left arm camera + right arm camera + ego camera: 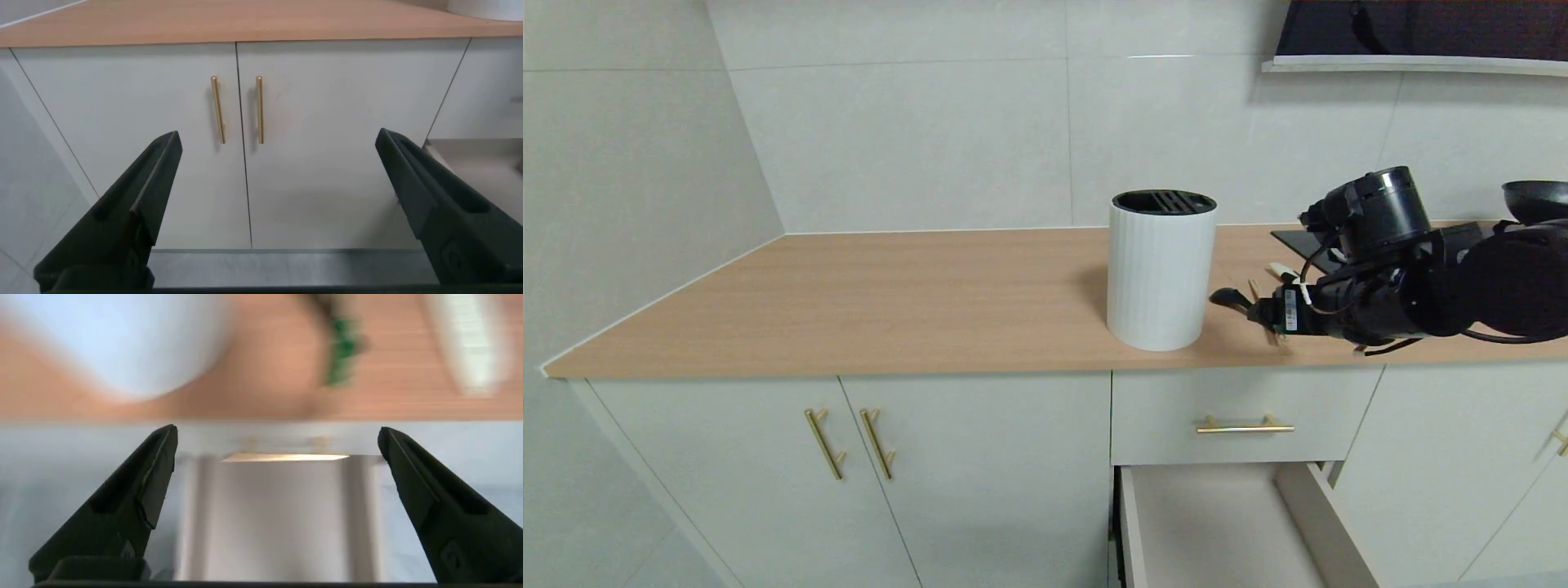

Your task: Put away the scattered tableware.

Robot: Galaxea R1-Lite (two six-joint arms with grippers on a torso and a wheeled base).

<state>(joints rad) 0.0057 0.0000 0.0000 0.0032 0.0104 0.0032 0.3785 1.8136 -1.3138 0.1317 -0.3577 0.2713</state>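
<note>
White holder [1161, 273] stands on countertop [890, 302] just left of right hand [1245, 304]; drawer [1217, 523] below hangs open.

Soft, even brightness across the head view: a thin glare streak sits on the wall tile [1168, 55] at 12 o'clock, and the white holder [1160, 278] throws a faint shadow toward 9 o'clock on the countertop [890, 302]. Cabinet lines slant inward toward the bottom at 7 and 4 o'clock. In the right wrist view the holder and countertop smear into blur, while the left wrist view reads crisp and evenly lit.
</note>
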